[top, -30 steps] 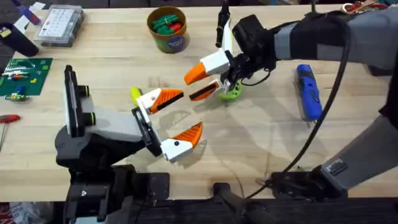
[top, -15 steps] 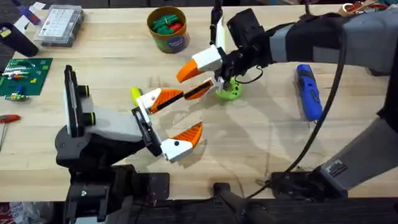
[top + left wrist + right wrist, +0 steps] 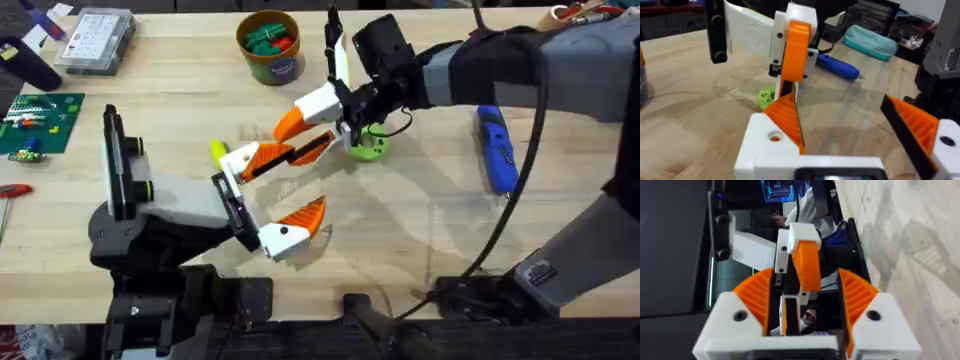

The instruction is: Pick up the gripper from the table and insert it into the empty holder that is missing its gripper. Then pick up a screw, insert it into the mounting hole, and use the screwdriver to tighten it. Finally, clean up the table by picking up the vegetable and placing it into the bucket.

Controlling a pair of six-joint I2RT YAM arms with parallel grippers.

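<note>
Far left of the table, a green circuit board lies flat, with a red-handled tool just below it at the edge and a clear parts organizer up by the far side. Further in, the left gripper sits low near the middle, its white fingers with orange ribbed pads spread wide apart, nothing between them; one pad angles toward the centre, the other sits nearer the base. A small yellow-green piece pokes out just beside the upper finger.

Up at the far edge, the bucket stands upright, orange-brown rim, dark side, with green and red pieces inside.

Now the middle: the right gripper has reached across and is closing on the loose gripper part, a white body with orange pad seated between its own orange pads, as the right wrist view shows. In the left wrist view a finger of the right gripper hangs upright, just above the left arm's near pad. The lime-green ring lies on the wood just beside and behind them.

Further right, a blue electric screwdriver lies flat, well apart from the action. In the left wrist view a teal pouch rests beyond it.
</note>
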